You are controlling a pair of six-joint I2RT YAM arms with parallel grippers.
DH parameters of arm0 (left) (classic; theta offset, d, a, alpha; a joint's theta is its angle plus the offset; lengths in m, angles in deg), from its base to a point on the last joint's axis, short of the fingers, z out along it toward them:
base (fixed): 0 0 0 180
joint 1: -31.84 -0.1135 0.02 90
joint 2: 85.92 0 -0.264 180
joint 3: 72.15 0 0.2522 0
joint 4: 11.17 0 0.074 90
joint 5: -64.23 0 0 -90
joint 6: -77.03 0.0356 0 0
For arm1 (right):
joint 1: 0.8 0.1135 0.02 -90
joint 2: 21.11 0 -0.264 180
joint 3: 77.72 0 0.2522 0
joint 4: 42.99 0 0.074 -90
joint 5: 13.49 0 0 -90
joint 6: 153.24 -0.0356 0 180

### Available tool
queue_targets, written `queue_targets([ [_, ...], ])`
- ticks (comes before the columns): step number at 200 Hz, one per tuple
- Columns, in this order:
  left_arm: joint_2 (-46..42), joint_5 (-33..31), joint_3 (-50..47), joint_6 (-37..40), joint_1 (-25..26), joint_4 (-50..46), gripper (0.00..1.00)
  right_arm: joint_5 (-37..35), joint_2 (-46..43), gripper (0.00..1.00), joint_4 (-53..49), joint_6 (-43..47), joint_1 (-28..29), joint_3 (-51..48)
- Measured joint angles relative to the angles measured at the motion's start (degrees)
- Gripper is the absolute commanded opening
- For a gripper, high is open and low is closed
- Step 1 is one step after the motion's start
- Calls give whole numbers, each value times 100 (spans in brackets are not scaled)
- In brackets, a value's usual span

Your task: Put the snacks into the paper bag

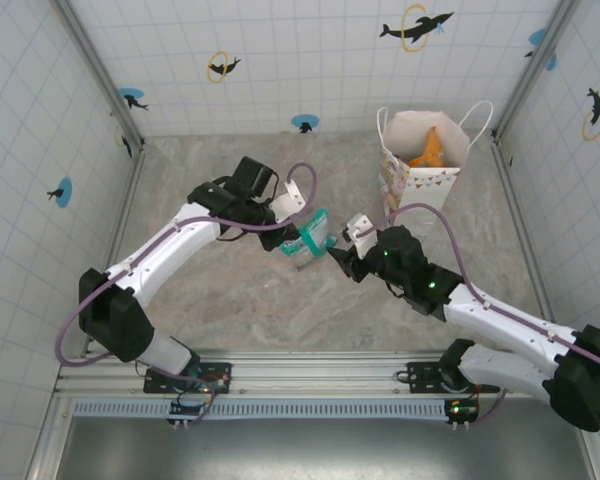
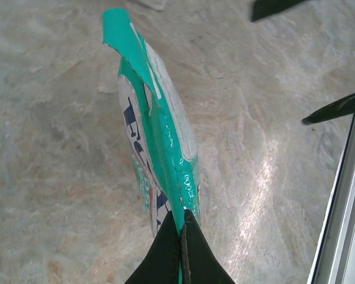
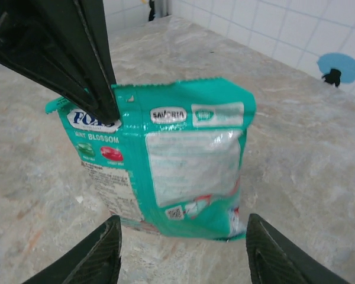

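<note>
One orange packet (image 1: 431, 148) lies inside paper bag (image 1: 420, 184).

Teal packet (image 1: 308, 237) aloft; bag (image 1: 421, 186) upright

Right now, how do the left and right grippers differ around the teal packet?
The left gripper is shut, pinching a top corner of the teal packet; the right gripper is open, holding nothing. The left reaches it from above; the right faces its printed side sideways on. Both have black fingers.
</note>
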Motion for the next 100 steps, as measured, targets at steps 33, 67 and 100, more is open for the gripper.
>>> queue_targets([
  [33,-446,138,-232,518,125,26,0,774,4,70,-229,431,-424,42],
  [67,-918,358,-656,1001,144,175,0,1532,96,72,-251,551,-846,59],
  [100,-1082,544,-813,1320,144,243,0,2597,321,72,-251,651,-1012,186],
])
